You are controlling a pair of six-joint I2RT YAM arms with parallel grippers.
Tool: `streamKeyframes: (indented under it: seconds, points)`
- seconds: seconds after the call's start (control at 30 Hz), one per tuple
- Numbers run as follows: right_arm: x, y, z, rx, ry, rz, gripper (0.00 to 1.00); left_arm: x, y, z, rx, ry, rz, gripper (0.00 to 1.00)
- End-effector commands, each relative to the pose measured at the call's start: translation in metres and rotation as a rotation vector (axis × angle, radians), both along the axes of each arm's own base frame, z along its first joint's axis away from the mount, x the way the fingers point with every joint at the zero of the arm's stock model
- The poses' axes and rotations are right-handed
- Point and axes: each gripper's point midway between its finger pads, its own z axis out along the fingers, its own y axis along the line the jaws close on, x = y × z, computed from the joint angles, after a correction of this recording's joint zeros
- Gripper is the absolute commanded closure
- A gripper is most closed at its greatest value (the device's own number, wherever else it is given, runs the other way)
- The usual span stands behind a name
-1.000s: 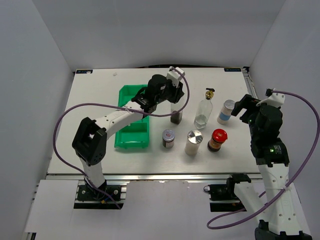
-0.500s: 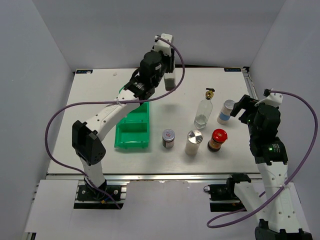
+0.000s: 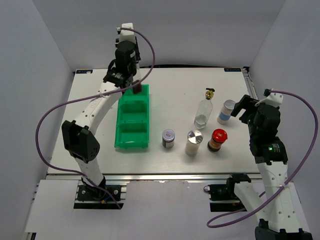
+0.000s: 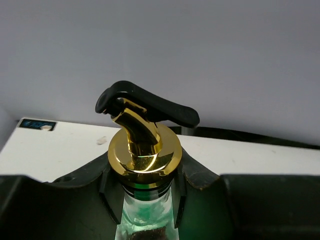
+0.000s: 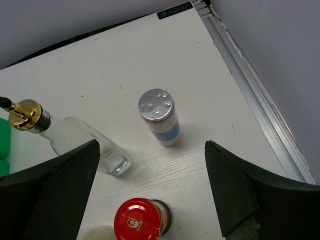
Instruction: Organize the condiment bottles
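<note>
dark jar (image 3: pixel 168 138): upright on the desk (image 3: pixel 225 165), nearest the arms, just right of the bin's near end; silver lid.
shaker (image 3: pixel 194 142): white with a silver lid, upright just right of the dark jar, not touching it.
red jar (image 3: pixel 217 140): brown with a red lid, upright at the right end of this front row (image 5: pixel 140 220).
bin (image 3: pixel 133 120): green, three compartments in a line running away from the arms, on the left half of the desk.
right hand (image 3: pixel 246 107): open, fingers (image 5: pixel 50 190) spread wide with nothing between them, hanging above the right side of the desk near the blue jar.
standing bottle (image 3: pixel 204 112): clear glass with a gold spout, upright behind the shaker (image 5: pixel 75 140).
blue jar (image 3: pixel 226 111): white with a blue label and a silver top, upright just right of the standing bottle and apart from it (image 5: pixel 159 117).
left hand (image 3: pixel 131 82): closed on the neck of the held bottle, a finger on each side just under the gold collar (image 4: pixel 145 185).
held bottle (image 3: pixel 137 89): clear glass, dark contents at the bottom, gold spout with a black lever (image 4: pixel 145 150); upright over the bin's far end. Its base is clear above the bin.
</note>
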Motion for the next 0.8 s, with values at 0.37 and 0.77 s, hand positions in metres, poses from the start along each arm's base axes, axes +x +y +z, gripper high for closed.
streamKeyframes:
  seconds: [0.37,0.77]
  points:
    - [0.001,-0.009,0.009,-0.032,-0.020,-0.041,0.11,0.021,0.007,0.003,-0.066,-0.085,-0.017,1.00]
    - [-0.001,-0.009,0.011,-0.037,-0.027,-0.038,0.10,0.029,-0.007,-0.040,0.005,-0.105,-0.109,1.00]
